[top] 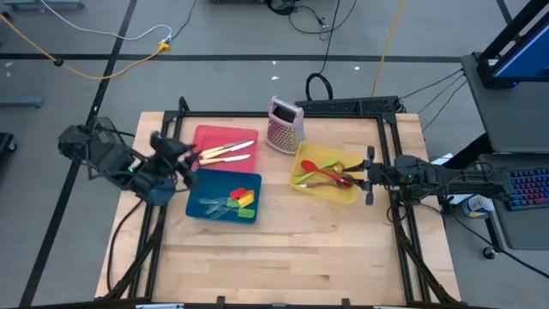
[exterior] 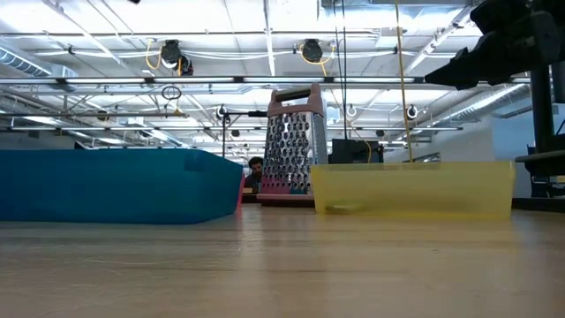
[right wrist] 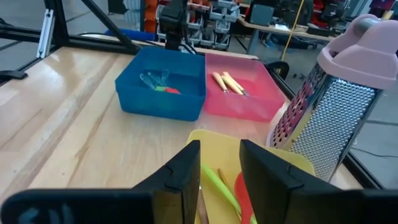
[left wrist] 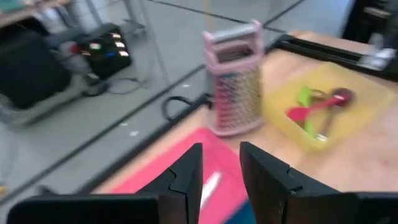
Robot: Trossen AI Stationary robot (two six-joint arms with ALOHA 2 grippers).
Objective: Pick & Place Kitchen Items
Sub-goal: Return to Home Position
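Cream-handled knives (top: 228, 152) lie in a red tray (top: 210, 136). Green, yellow and red spatulas (top: 239, 199) lie in a blue tray (top: 206, 183). Green and red spoons (top: 321, 174) lie in a yellow tray (top: 341, 194). My left gripper (top: 187, 160) hovers at the red tray's left edge, open and empty; its wrist view (left wrist: 221, 167) looks over the red tray (left wrist: 158, 171). My right gripper (top: 366, 175) hangs at the yellow tray's right edge, open and empty, above the spoons (right wrist: 221, 185).
A pink-framed box grater (top: 285, 125) stands upright between the red and yellow trays, toward the far edge. Bare wood fills the table's near half (top: 283, 257). A black frame (top: 343, 106) runs along the far edge and the sides.
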